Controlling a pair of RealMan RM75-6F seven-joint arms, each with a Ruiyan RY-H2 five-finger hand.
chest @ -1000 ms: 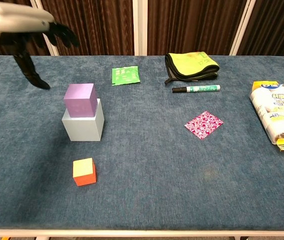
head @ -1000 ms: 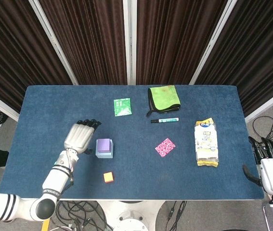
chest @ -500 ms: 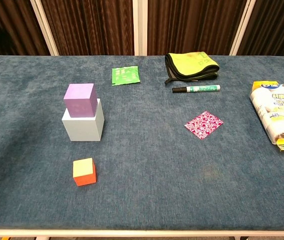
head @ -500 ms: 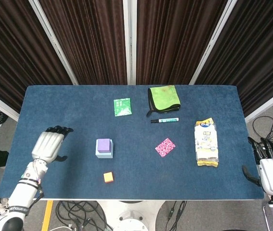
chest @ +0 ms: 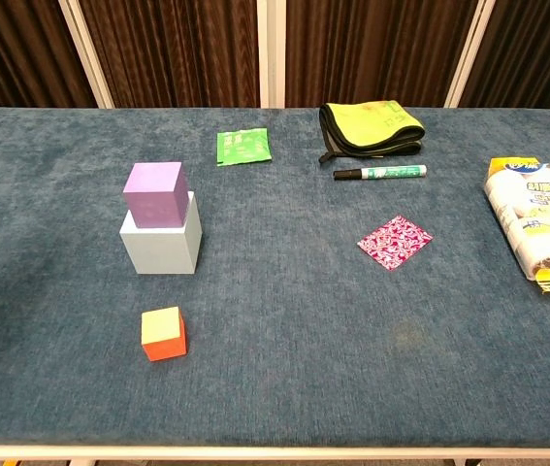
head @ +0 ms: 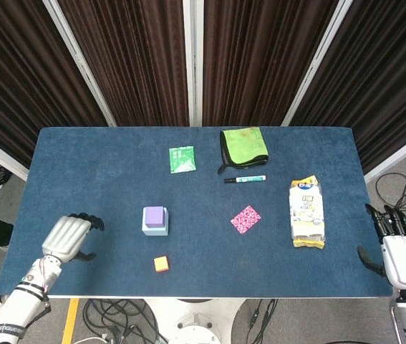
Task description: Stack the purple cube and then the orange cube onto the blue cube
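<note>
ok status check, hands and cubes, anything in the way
Left hand empty, near table's left edge; right hand empty, off the right edge. Purple cube sits on blue cube. Orange cube on the table, unstacked. Nothing blocking it.

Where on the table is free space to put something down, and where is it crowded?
Bare cloth lies between the purple cube on the blue cube and the pink patterned square, and along the near edge right of the orange cube. Crowded: the far side around green packet, green cloth, marker.

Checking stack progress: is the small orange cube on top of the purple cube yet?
No, the small orange cube sits on the table, apart from the purple cube.
</note>
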